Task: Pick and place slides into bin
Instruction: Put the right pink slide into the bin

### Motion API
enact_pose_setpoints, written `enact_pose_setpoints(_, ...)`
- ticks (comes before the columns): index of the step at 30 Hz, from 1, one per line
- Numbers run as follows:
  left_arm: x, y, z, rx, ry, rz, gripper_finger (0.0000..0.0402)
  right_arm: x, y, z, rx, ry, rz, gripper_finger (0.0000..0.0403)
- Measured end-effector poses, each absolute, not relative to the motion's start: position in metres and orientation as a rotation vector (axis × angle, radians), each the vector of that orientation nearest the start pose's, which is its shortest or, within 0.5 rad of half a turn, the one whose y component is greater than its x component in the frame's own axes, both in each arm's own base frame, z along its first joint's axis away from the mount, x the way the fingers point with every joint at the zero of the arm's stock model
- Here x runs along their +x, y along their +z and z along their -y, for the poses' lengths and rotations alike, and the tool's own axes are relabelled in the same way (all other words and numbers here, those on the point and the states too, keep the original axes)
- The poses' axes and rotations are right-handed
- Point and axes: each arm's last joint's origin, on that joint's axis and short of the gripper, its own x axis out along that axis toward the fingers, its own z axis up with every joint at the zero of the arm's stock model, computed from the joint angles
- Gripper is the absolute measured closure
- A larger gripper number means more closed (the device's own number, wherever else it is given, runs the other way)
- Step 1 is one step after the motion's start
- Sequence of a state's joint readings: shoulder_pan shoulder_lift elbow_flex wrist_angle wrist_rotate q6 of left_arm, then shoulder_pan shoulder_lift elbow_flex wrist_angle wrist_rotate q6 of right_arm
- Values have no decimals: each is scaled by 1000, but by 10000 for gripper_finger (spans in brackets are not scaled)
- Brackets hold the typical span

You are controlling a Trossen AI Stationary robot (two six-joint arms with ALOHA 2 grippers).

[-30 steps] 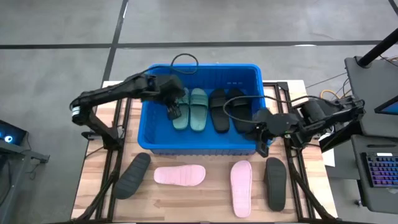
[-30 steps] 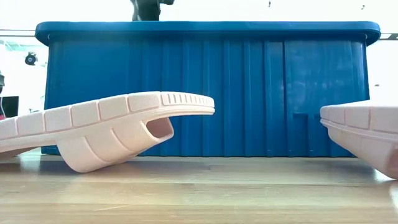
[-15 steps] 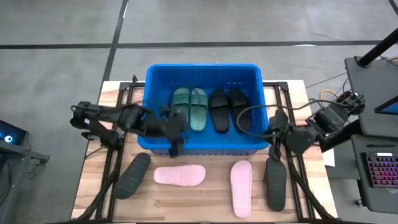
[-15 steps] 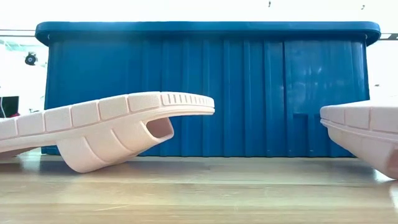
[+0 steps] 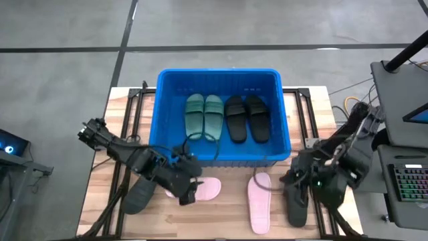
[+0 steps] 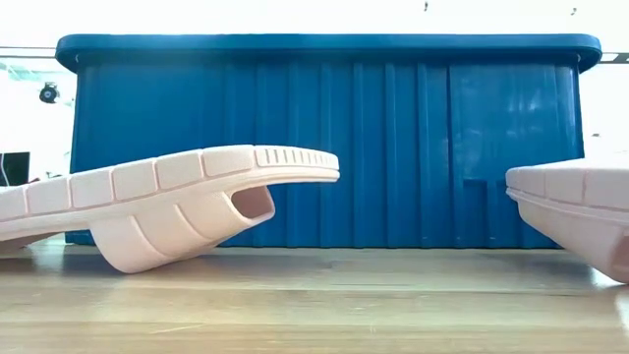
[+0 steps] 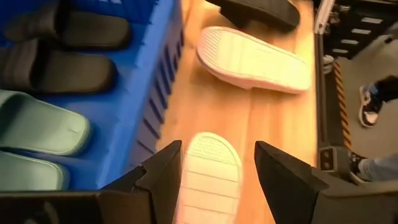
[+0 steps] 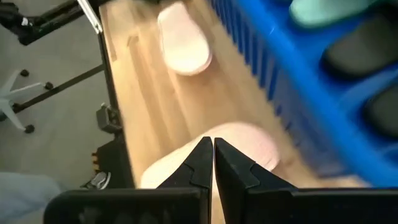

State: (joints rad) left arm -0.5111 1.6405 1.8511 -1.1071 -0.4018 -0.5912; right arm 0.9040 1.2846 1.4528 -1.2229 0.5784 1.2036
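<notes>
The blue bin (image 5: 163, 120) holds a green pair (image 5: 204, 116) and a black pair (image 5: 246, 118), lying flat on its floor. On the table in front of it lie a charcoal slide (image 5: 137, 195), a pink slide (image 5: 208, 189), a second pink slide (image 5: 259, 203) and another charcoal slide (image 5: 296, 209). My left gripper (image 5: 189, 194) is open above the first pink slide (image 7: 208, 171). One finger stands on each side of that slide's end. My right gripper (image 5: 291, 182) is shut and empty between the second pink slide (image 8: 245, 140) and the right charcoal slide.
The bin's near wall (image 6: 324, 147) stands just behind both pink slides (image 6: 177, 197) (image 6: 575, 211). Black frame rails run along the table's left and right sides (image 5: 120, 174). A desk with a keyboard (image 5: 408, 184) stands to the right of the table.
My left gripper has come up out of the bin, over its near wall, and out above the pink slide at the table's near left. The green slide it was at now lies flat beside its partner. My right gripper has gone from the bin's near right corner toward the near edge.
</notes>
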Motion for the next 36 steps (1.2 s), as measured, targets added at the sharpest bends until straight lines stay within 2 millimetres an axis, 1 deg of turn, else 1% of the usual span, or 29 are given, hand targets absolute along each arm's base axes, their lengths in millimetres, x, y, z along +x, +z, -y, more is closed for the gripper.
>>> enact_pose_setpoints(5, 276, 396, 169, -108, 100, -817, 217, 154, 357, -194, 545, -284, -834, 394)
enact_pose_setpoints(8, 263, 394, 181, -39, 101, -826, 217, 160, 342, -210, 614, -353, -855, 394)
enact_pose_setpoints(11, 248, 393, 194, 2, 118, -827, 217, 166, 327, -224, 674, -409, -915, 394)
enact_pose_setpoints(14, 236, 392, 204, 51, 141, -798, 217, 175, 318, -238, 726, -462, -949, 394)
enact_pose_setpoints(19, 225, 387, 213, 50, 145, -788, 217, 190, 319, -260, 782, -485, -938, 394)
enact_pose_setpoints(21, 220, 381, 215, 33, 167, -782, 217, 195, 323, -269, 783, -484, -938, 394)
enact_pose_setpoints(24, 213, 369, 218, 3, 192, -762, 217, 200, 329, -276, 761, -499, -947, 394)
enact_pose_setpoints(27, 209, 358, 221, -52, 187, -717, 217, 201, 336, -277, 714, -541, -966, 394)
enact_pose_setpoints(31, 204, 348, 222, -110, 156, -661, 217, 199, 342, -276, 691, -581, -993, 394)
enact_pose_setpoints(34, 203, 346, 221, -157, 148, -639, 217, 200, 340, -278, 689, -580, -1016, 394)
enact_pose_setpoints(36, 202, 346, 220, -166, 146, -633, 217, 200, 334, -279, 672, -589, -1031, 394)
